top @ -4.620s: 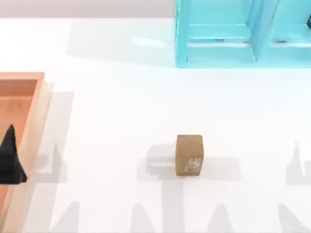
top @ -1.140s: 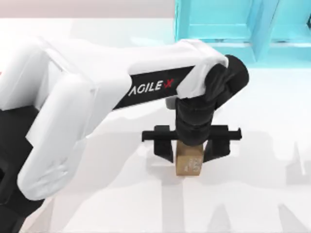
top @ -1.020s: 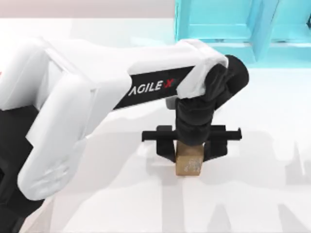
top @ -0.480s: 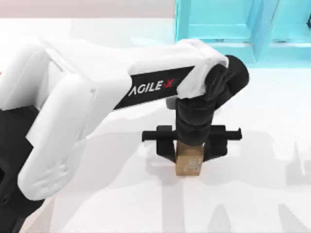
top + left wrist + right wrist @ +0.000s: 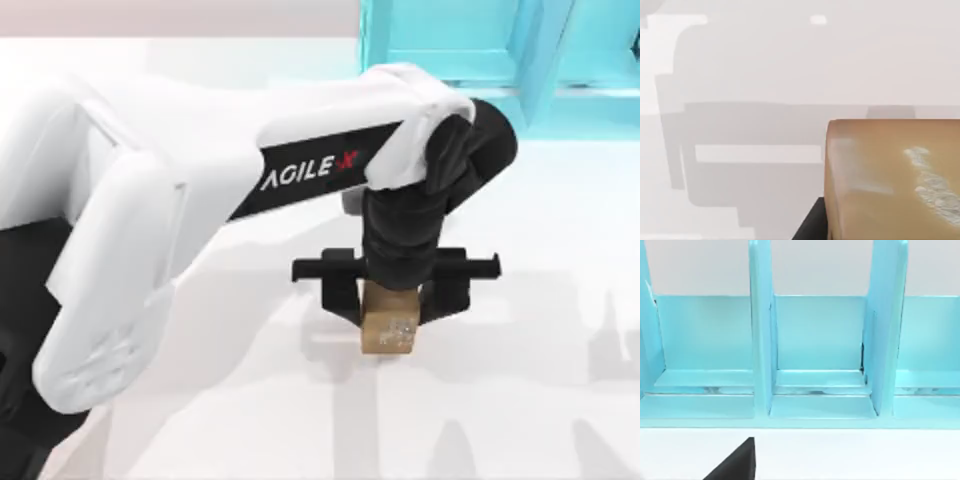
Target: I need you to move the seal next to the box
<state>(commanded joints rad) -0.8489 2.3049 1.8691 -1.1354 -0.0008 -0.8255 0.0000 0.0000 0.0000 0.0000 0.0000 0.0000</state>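
From above, my left claw (image 5: 392, 300) pinches the small tan-brown seal block (image 5: 389, 330) near the middle of the white worktop (image 5: 540, 300), below the turquoise shelf frame (image 5: 450, 70). My left wrist camera shows the seal's speckled face (image 5: 935, 185) close up. My right wrist camera faces the shelf's compartments (image 5: 820, 340).

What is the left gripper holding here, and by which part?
The left gripper is shut on the seal, its fingers clamping the block's two opposite side faces near the top, above the speckled mark.
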